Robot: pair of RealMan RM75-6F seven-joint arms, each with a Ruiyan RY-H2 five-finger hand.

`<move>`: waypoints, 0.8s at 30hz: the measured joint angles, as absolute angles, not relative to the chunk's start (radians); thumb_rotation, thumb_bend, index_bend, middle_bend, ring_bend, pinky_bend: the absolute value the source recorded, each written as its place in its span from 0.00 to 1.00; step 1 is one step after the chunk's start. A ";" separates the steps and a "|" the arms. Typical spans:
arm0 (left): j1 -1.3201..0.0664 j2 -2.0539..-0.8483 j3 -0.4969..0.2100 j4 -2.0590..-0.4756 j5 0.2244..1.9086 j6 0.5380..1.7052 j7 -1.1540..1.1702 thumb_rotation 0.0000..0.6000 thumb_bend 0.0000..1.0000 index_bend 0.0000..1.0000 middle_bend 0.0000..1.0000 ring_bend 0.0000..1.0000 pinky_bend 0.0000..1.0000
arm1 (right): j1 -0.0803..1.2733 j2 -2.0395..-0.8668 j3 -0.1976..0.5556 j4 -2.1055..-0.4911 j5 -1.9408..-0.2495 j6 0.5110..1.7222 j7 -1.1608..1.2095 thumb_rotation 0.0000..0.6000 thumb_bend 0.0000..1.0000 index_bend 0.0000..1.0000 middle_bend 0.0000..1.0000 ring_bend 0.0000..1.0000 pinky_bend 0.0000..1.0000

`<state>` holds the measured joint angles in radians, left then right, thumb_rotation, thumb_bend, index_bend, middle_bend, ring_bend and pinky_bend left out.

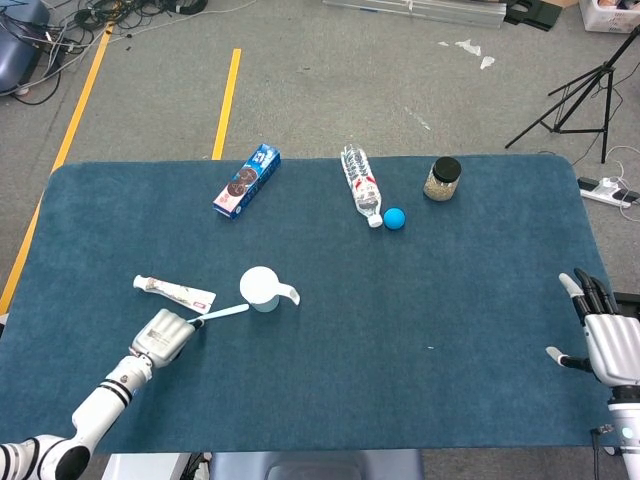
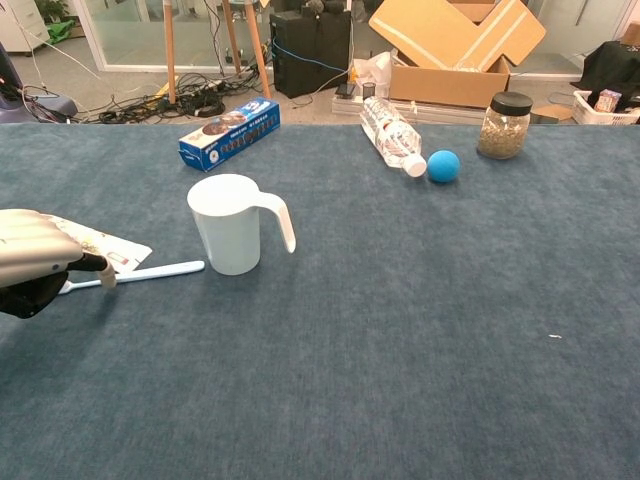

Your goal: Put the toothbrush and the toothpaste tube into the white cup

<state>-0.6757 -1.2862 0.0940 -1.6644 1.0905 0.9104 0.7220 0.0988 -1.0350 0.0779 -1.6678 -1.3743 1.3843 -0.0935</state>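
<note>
The white cup (image 1: 259, 288) (image 2: 228, 222) stands upright at the table's left middle, handle to the right. The toothpaste tube (image 1: 175, 290) (image 2: 98, 246) lies flat to its left. My left hand (image 1: 160, 335) (image 2: 35, 265) is near the front left edge, fingers curled, pinching the head end of the pale blue toothbrush (image 1: 220, 314) (image 2: 150, 273). The brush lies almost level, low over the cloth, its handle tip close to the cup's base. My right hand (image 1: 605, 340) hovers open at the table's right edge, holding nothing; only the head view shows it.
Along the back of the table are a blue cookie box (image 1: 246, 180) (image 2: 230, 133), a plastic bottle (image 1: 362, 184) (image 2: 392, 135) lying on its side, a blue ball (image 1: 394, 218) (image 2: 443, 165) and a lidded jar (image 1: 441, 179) (image 2: 503, 125).
</note>
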 measured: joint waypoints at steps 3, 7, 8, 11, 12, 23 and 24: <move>-0.670 -1.260 0.099 -1.710 1.128 0.919 0.692 1.00 1.00 0.25 1.00 1.00 1.00 | 0.098 -1.035 0.077 -1.669 -1.377 1.385 -0.094 1.00 0.00 0.00 0.01 0.06 0.50; -0.659 -1.224 0.096 -1.759 1.175 0.942 0.640 1.00 0.91 0.26 1.00 0.93 0.98 | 0.098 -1.035 0.076 -1.671 -1.379 1.386 -0.095 1.00 0.00 0.00 0.01 0.06 0.50; -0.655 -1.217 0.091 -1.767 1.179 0.954 0.627 1.00 0.85 0.26 0.98 0.88 0.94 | 0.098 -1.035 0.075 -1.671 -1.379 1.386 -0.095 1.00 0.00 0.00 0.01 0.06 0.50; -0.641 -1.212 0.075 -1.775 1.188 0.991 0.599 1.00 0.64 0.30 0.86 0.76 0.82 | 0.097 -1.034 0.076 -1.671 -1.378 1.387 -0.094 1.00 0.00 0.00 0.01 0.06 0.50; -0.635 -1.214 0.070 -1.775 1.190 1.003 0.590 1.00 0.55 0.32 0.79 0.70 0.77 | 0.097 -1.034 0.077 -1.671 -1.378 1.387 -0.094 1.00 0.00 0.00 0.01 0.06 0.50; -0.587 -1.278 0.008 -1.743 1.181 1.102 0.536 1.00 0.09 0.39 0.37 0.42 0.61 | 0.097 -1.033 0.078 -1.671 -1.376 1.386 -0.092 1.00 0.00 0.00 0.02 0.06 0.50; -0.587 -1.286 0.002 -1.740 1.183 1.110 0.536 1.00 0.07 0.39 0.52 0.54 0.73 | 0.097 -1.033 0.078 -1.671 -1.375 1.385 -0.093 1.00 0.00 0.00 0.02 0.06 0.50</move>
<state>-0.5867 -1.2861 0.0019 -1.7400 1.1831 1.1097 0.5357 0.0974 -1.0331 0.0777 -1.6710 -1.3753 1.3853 -0.0928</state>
